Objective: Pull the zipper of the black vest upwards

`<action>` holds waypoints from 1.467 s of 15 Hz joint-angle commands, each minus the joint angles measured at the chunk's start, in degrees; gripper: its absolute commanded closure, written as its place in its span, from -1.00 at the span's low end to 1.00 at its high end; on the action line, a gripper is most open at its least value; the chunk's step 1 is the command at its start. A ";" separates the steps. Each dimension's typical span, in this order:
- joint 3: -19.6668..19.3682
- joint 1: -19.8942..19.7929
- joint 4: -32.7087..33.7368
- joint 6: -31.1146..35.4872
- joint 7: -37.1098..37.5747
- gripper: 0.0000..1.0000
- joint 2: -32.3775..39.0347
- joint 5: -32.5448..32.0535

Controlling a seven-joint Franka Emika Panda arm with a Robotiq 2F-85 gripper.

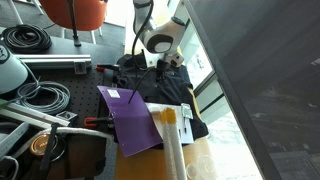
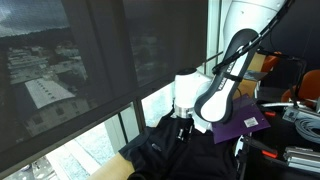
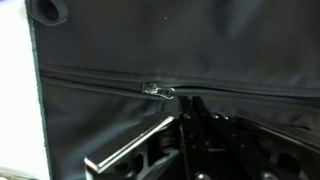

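In an exterior view, the vest point(image 1: 175, 92) lies beside the window point(image 1: 235, 135), with the sheet point(image 1: 130, 120) touching its edge and the coiled cables point(image 1: 28, 40) well apart. The gripper point(image 1: 163, 66) hangs over the vest. In the wrist view, the zipper point(image 3: 100, 78) runs across the vest, its pull point(image 3: 158, 90) just beside the gripper.

The table point(image 1: 85, 102) carries the black vest point(image 1: 172, 88), purple sheet point(image 1: 135, 122) and cables point(image 1: 28, 40).

Black vest point(image 1: 176, 96) between purple sheet point(image 1: 132, 122) and window point(image 1: 228, 135)

White arm point(image 2: 187, 92), black joints, seemingly dark jaws
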 commanded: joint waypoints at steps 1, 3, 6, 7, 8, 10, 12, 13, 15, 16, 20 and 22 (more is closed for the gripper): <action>1.36 2.08 4.56 -2.72 0.51 0.97 2.02 -0.85; 1.77 3.21 6.82 -4.21 0.64 0.97 3.09 -1.13; 2.44 4.76 10.79 -6.35 0.76 0.97 5.35 -1.95; 2.65 5.27 12.22 -7.00 0.79 0.97 6.18 -2.31; 2.87 5.79 13.59 -7.52 0.75 0.97 6.97 -2.66; 3.16 6.92 16.51 -8.87 0.77 0.97 8.60 -3.52; 3.42 8.12 19.28 -10.03 0.83 0.97 10.01 -4.06; 3.46 8.79 20.75 -10.75 0.95 0.97 10.73 -4.34; 3.73 9.74 23.43 -12.26 0.93 0.97 11.95 -4.48; 3.94 10.18 24.71 -12.91 0.86 0.97 12.55 -4.44; 4.70 11.90 29.54 -15.83 1.06 0.97 14.64 -4.32; 5.10 12.61 31.04 -17.44 1.06 0.97 14.92 -4.23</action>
